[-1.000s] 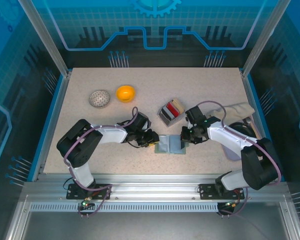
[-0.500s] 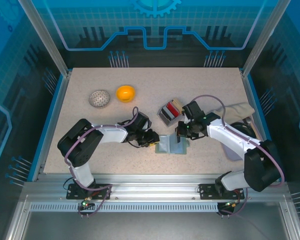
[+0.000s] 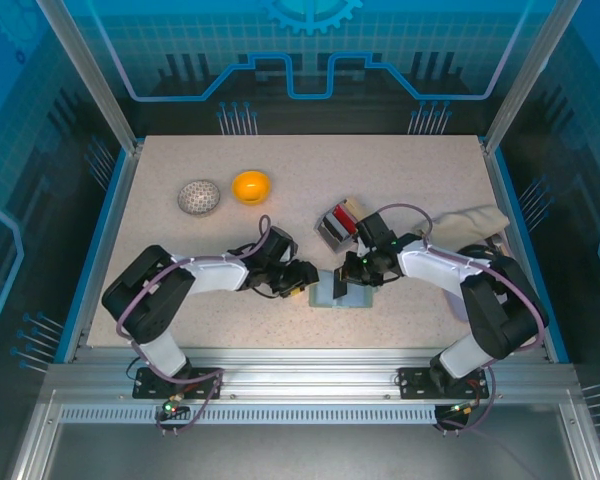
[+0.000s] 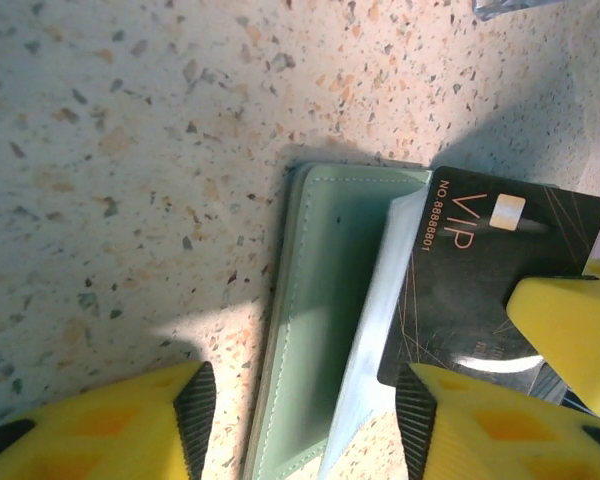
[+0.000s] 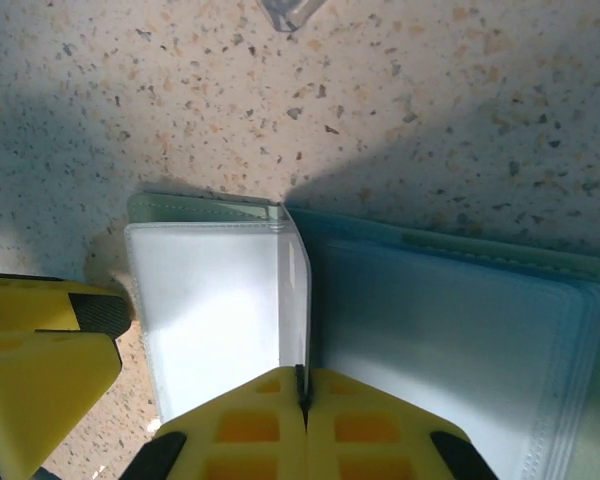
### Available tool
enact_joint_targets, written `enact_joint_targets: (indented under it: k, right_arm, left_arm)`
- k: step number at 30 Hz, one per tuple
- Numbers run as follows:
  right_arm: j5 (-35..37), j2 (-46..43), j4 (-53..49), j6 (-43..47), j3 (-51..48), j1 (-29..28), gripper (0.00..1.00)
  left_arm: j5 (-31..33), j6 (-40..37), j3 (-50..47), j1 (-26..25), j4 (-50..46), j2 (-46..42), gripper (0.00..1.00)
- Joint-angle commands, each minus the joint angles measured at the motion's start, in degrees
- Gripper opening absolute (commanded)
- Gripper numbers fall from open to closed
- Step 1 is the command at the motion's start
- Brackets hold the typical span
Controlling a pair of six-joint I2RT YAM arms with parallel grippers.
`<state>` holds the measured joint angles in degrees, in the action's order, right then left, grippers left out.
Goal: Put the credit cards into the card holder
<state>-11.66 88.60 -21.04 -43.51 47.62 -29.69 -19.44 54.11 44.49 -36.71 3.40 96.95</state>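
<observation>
The left gripper is standing released, fingers astride the flat grey-green folding card holder, lying open on the speckled table between the arms. The right gripper is pinching a black plastic VIP card at its clear pockets; insertion seems in hand, and next the card's edge needs feeding squarely into a sleeve.

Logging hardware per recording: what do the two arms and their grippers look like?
The left arm and right arm have black joints, white shells and looping purple cables. The left gripper and right gripper have blocky yellow fingers with black trim.
</observation>
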Motion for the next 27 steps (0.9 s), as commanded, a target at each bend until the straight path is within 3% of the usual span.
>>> enact_joint_targets:
  k: [1, 7, 13, 16, 27]
  right_arm:
    - [-0.86, 1.13, 2.07, -0.87, -1.3, -0.45, 0.0]
    - [-2.81, -0.12, 4.12, -1.38, -2.76, 0.72, 0.0]
    - [-6.97, -4.56, 7.82, -1.93, -6.11, 3.49, 0.01]
    - [-8.35, -6.61, 8.71, -1.74, -7.9, 4.9, 0.01]
    - [-10.94, -5.48, 14.34, -1.72, -13.05, 6.31, 0.01]
  left_arm:
    - [0.64, -0.84, -0.41, -0.28, 1.56, -1.08, 0.6]
    - [-2.26, -3.14, 3.1, -0.71, -0.45, 2.9, 0.58]
    - [-1.44, -4.73, 5.92, -0.9, -6.53, 6.15, 0.33]
    - [-0.54, -4.88, 6.18, -0.91, -7.93, 6.83, 0.27]
    - [-0.23, -5.53, 7.49, -1.43, -9.98, 8.97, 0.2]
